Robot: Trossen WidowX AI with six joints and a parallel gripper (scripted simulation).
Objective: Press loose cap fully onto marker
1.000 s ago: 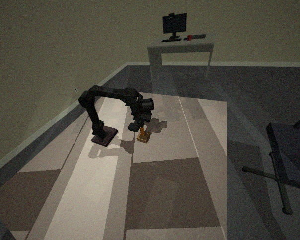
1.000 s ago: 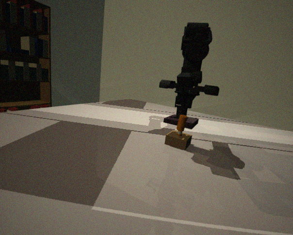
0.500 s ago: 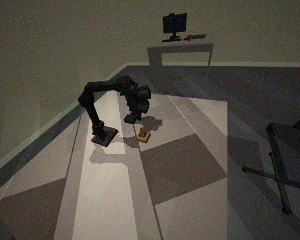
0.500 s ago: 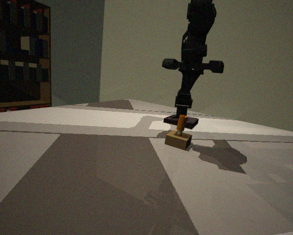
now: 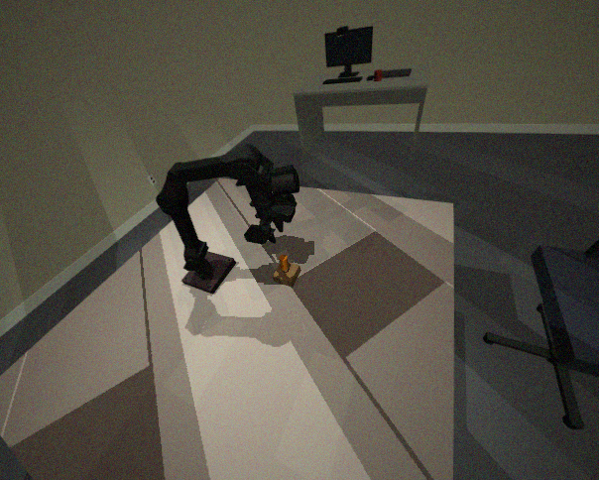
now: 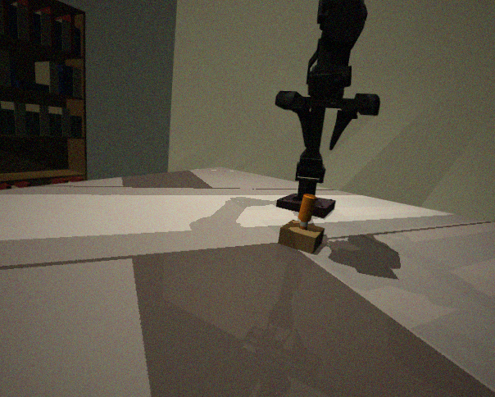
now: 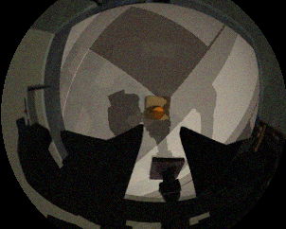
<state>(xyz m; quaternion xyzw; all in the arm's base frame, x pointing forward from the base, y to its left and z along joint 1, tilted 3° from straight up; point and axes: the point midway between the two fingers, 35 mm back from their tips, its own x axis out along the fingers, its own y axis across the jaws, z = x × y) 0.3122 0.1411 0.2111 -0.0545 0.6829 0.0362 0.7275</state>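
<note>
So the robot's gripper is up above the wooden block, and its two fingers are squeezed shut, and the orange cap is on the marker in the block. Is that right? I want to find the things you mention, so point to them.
Not quite: the fingers of the gripper [image 5: 274, 234] [image 6: 318, 148] [image 7: 161, 128] are apart, with a gap between them, as the exterior and wrist views show. The rest stands.

An office-like room: desk [image 5: 360, 94], monitor [image 5: 348, 47], bookshelf [image 6: 76, 155].

The arm [image 6: 342, 25] runs out past the exterior view's top edge; the cap [image 5: 284, 262] [image 6: 306, 207] [image 7: 157, 112] hides the marker's tip; whether it is fully seated is too small to tell; the chair [image 5: 574, 300] is cut off at right.
</note>
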